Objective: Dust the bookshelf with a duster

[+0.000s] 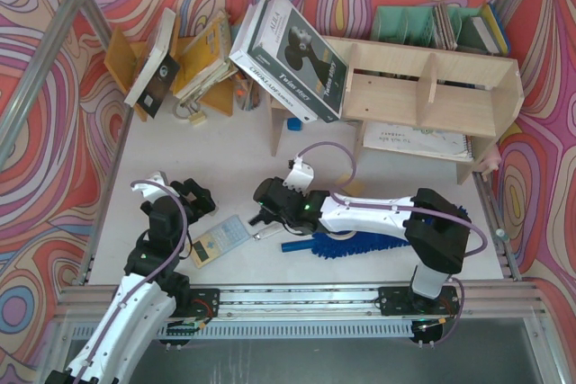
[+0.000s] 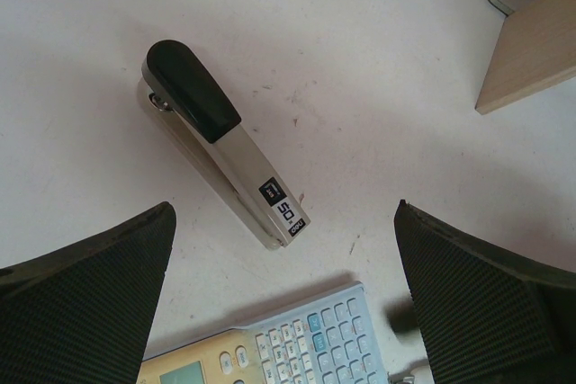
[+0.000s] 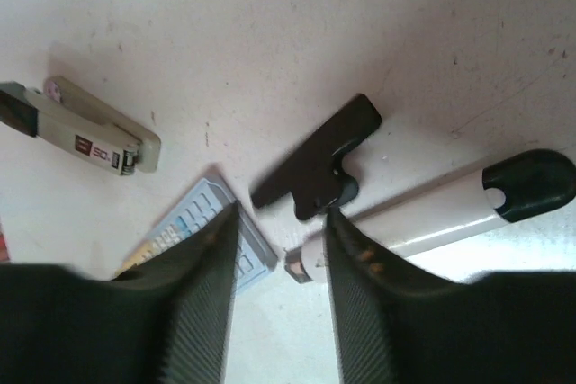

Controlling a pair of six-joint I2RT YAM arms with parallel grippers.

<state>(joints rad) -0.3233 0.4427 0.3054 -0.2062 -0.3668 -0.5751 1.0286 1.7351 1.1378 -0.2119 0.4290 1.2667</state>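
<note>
Duster (image 1: 346,245) is lying on the table (image 1: 225,150) at the near right; your right claw (image 3: 281,222) is sitting slightly parted, gripping nothing, your left claw (image 2: 283,213) gaping wide, empty.

robot lab cell: aluminium frame (image 1: 297,293), swirl-printed backdrop walls (image 1: 40,209).

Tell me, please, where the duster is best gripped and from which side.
Take the duster by its short smooth handle, which sticks out left of the shaggy head. It lies flat on the table, so probably come down from above, jaws across the handle; the strands would give a loose hold.
</note>
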